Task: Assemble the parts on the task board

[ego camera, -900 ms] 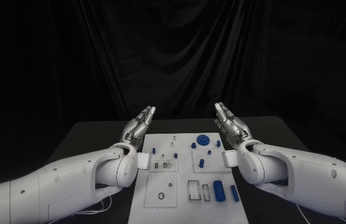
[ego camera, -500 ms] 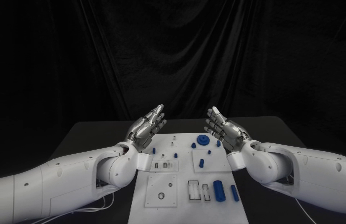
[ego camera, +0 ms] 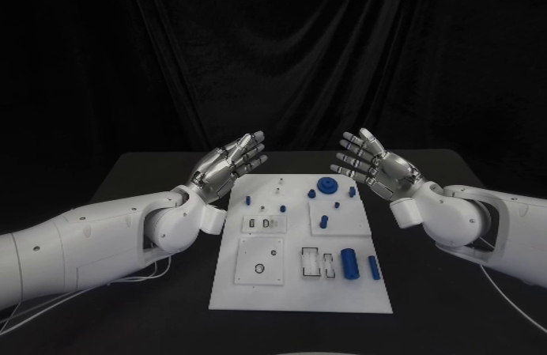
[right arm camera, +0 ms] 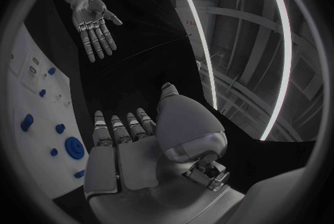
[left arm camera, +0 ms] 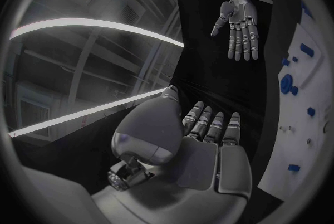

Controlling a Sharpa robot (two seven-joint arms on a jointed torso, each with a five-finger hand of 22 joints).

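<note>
Both hands are raised with fingers spread and nothing in them: the left hand (ego camera: 232, 162) hangs beside the far left corner of the task board (ego camera: 299, 292), the right hand (ego camera: 373, 165) beside its far right corner. Bare black table (ego camera: 137, 181) lies beyond both sets of fingertips. The blue parts (ego camera: 348, 263) lie on the board between and nearer than the fingers, untouched, a round one (ego camera: 325, 186) closest to the right hand.

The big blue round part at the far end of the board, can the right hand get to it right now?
Probably yes: the right hand is open and holds nothing, and nothing lies between it and the round part.
</note>
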